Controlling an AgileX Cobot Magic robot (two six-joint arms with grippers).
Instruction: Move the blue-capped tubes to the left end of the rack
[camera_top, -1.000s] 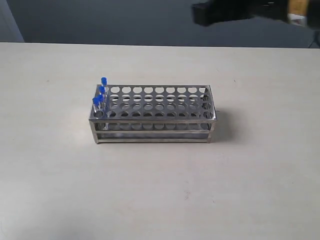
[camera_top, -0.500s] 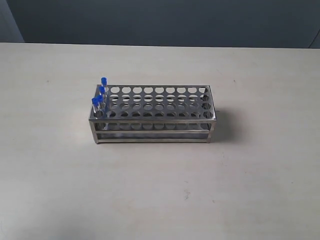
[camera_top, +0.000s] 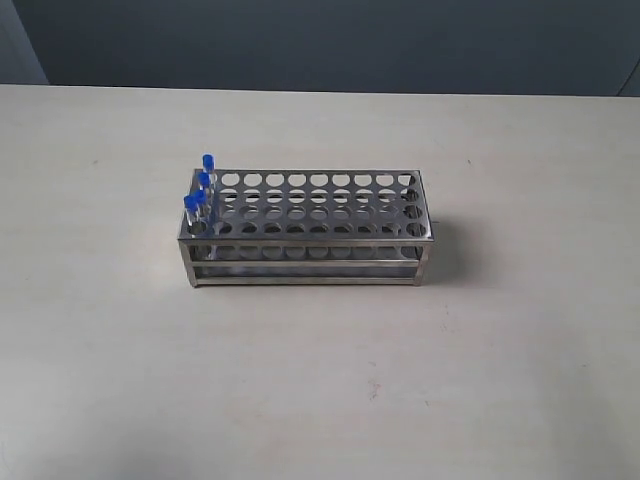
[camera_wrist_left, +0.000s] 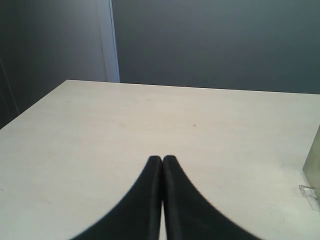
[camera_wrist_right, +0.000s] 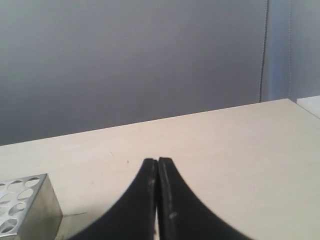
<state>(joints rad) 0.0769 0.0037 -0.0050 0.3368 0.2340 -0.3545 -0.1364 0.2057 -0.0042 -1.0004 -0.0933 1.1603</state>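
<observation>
The rack (camera_top: 305, 241) stands in the middle of the pale table (camera_top: 320, 380), its long side running left to right and its shiny top plate pierced with rows of round holes. The blue-capped tubes (camera_top: 204, 179) sit upright in the holes at its left end, lined up from near to far, with their caps rising just above the plate (the nearest caps overlap, so the exact count is hard to read from here). The other holes look open. A dark grey wall (camera_top: 320, 40) runs behind the far edge of the table. Neither arm shows in the exterior view.

In the left wrist view the left gripper (camera_wrist_left: 162, 160) is clenched, its two black fingers pressed tip to tip with nothing between them, above bare tabletop (camera_wrist_left: 100, 130). A pale metallic edge shows at the border of that view, too cropped to say what it is.

In the right wrist view the right gripper (camera_wrist_right: 157, 161) is likewise clenched on nothing, fingers touching along their length. It is above the table (camera_wrist_right: 225, 150), with one corner of the rack (camera_wrist_right: 25, 205) visible beside it but apart from the fingers.
</observation>
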